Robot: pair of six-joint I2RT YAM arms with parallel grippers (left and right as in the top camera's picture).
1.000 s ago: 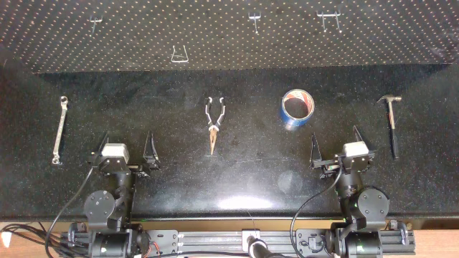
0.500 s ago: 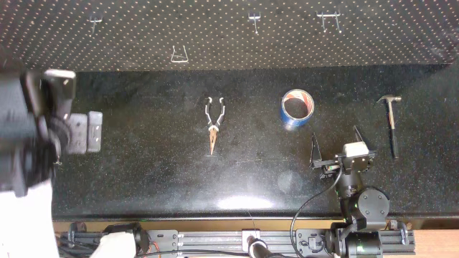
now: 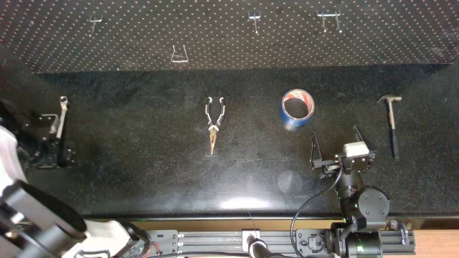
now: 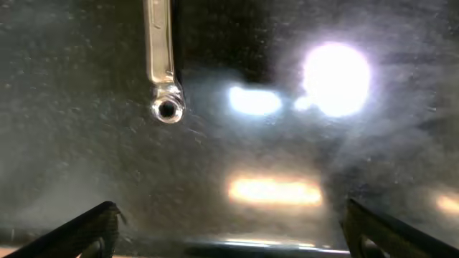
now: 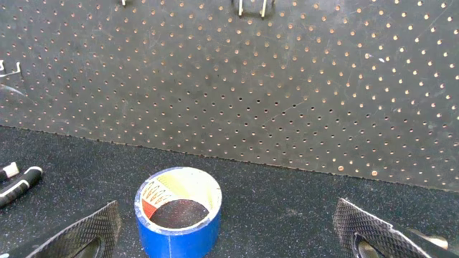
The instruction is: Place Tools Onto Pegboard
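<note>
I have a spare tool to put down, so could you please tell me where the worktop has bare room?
The widest bare patch lies between the wrench and the pliers. A narrower one sits between the pliers and the tape roll. In front of the pliers it is bare too. The right is crowded: tape roll, right gripper, hammer.

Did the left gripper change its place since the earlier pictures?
Yes. In the top view the left gripper went leftward, from right of the wrench to over its lower end, fingers open.
</note>
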